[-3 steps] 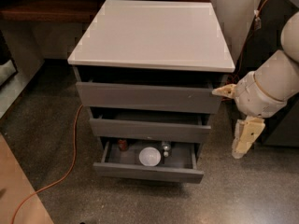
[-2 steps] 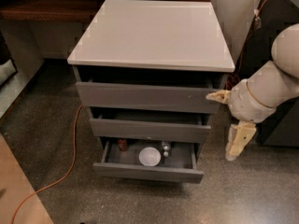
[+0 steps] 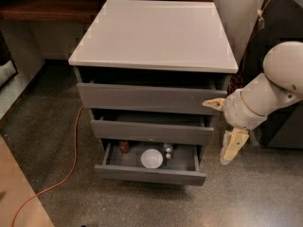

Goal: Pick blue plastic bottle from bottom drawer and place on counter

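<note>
A grey three-drawer cabinet point(image 3: 149, 112) stands on a speckled dark floor point(image 3: 52, 126), and all three of its drawers are pulled out by different amounts. The glossy white square table point(image 3: 154, 32) that forms its top is bare. The shallow grey bottom drawer point(image 3: 150, 176) is out the furthest, so its inside shows from above.

The small clear plastic bottle with a pale bluish label point(image 3: 168, 150) stands near the back of that drawer, right of centre. It is just beside the round white bowl point(image 3: 151, 158), which sits in the middle of the drawer. A red soda can point(image 3: 124, 146) stands at the back left, well apart from the bottle.

The robot's white arm point(image 3: 270, 89) reaches in from the right. Its cream-coloured two-finger end effector point(image 3: 218, 130) hangs off the cabinet's right side, level with the two upper drawers. The fingers are spread wide: one point(image 3: 214, 103) points towards the top drawer's front and the other point(image 3: 233, 146) points down at the floor. They hold nothing and are outside the bottom drawer.

A thin orange cable point(image 3: 72, 148) trails over the floor on the left. A dark brown wooden shelf point(image 3: 47, 8) runs behind the cabinet.
</note>
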Robot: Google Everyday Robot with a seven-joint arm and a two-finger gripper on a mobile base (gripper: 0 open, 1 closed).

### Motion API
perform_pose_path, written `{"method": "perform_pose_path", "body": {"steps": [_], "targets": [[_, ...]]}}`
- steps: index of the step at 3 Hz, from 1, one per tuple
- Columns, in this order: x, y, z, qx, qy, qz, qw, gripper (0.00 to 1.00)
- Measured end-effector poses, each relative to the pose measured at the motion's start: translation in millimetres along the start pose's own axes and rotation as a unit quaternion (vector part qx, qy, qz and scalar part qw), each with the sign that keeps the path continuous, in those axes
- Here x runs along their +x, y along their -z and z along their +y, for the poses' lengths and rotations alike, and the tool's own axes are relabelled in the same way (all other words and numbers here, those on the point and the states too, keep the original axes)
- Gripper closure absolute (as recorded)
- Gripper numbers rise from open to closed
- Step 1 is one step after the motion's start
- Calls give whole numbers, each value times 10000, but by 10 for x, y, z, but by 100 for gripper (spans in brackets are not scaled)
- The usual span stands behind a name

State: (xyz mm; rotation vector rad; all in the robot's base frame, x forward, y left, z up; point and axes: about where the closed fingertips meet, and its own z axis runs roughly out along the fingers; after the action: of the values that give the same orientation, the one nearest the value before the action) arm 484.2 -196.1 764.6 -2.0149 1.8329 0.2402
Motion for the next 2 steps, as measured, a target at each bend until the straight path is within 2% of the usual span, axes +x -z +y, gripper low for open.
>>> {"method": "perform_pose_path", "body": {"steps": [1,2], "targets": [[149,-278,-20,-147,-154,-220,9995,0],[401,-764,-138,-283,-242,-379,9986,0]]}}
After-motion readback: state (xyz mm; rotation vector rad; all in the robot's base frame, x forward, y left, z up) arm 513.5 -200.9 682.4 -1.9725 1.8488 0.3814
